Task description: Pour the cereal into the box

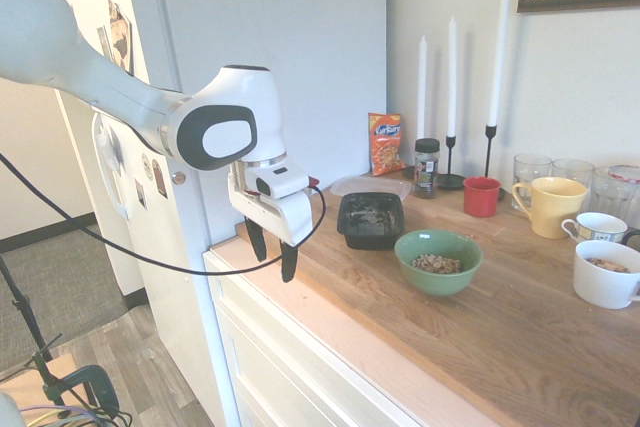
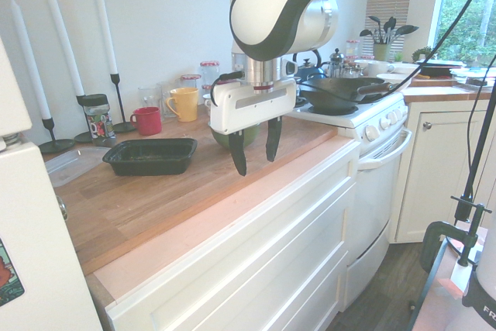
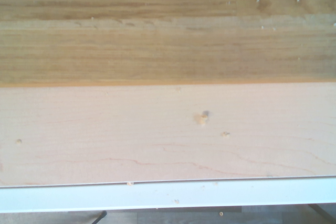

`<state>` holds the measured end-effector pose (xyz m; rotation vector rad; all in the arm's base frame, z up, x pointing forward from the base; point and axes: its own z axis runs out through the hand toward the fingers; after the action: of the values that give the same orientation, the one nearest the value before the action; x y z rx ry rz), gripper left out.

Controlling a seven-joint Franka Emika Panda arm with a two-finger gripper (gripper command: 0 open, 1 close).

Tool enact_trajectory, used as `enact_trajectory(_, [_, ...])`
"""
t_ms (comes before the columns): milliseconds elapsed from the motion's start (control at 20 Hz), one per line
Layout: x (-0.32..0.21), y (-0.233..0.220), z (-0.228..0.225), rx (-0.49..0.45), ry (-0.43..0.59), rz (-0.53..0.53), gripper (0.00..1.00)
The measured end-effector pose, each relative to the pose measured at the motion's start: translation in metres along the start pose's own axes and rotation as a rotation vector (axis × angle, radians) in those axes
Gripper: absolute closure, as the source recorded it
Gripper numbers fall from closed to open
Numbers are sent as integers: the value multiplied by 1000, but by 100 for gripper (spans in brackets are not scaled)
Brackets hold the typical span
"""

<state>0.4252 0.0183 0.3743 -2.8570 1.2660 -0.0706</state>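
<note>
The cereal point(image 1: 437, 264) is a small heap of light brown flakes inside a green round bowl point(image 1: 437, 244) on the wooden counter. Just left of the bowl stands the black rectangular box point(image 1: 371, 219), which is seen at the left in the second exterior view point(image 2: 149, 156). My gripper point(image 1: 272, 249) hangs open and empty a little above the counter's pale front edge, nearer the front than both bowl and box and touching neither. In the second exterior view the gripper point(image 2: 254, 147) hides most of the bowl point(image 2: 249, 134). The wrist view holds only the counter edge point(image 3: 168, 135) with a few crumbs point(image 3: 201, 118).
A clear lid point(image 1: 368, 185), a snack bag point(image 1: 385, 143), a spice jar point(image 1: 427, 167), tall candles point(image 1: 452, 87), a red cup point(image 1: 481, 196), a yellow mug point(image 1: 548, 205), glasses and white mugs point(image 1: 605, 274) line the back and right. A stove with a pan point(image 2: 349, 94) adjoins the counter.
</note>
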Motion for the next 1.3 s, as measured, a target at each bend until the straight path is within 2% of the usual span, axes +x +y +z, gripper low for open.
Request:
enact_trajectory(300, [11,-3,-13,31,21,2,0])
enact_trajectory(450, [39,-8,-32,64,45,25,0])
enact_trajectory(850, [171,-11,-57,83,67,111,0])
enact_trajectory(1050, [234,7,-62,93,50,174,0])
enact_trajectory(1300, [302,26,-34,88,8,237,0])
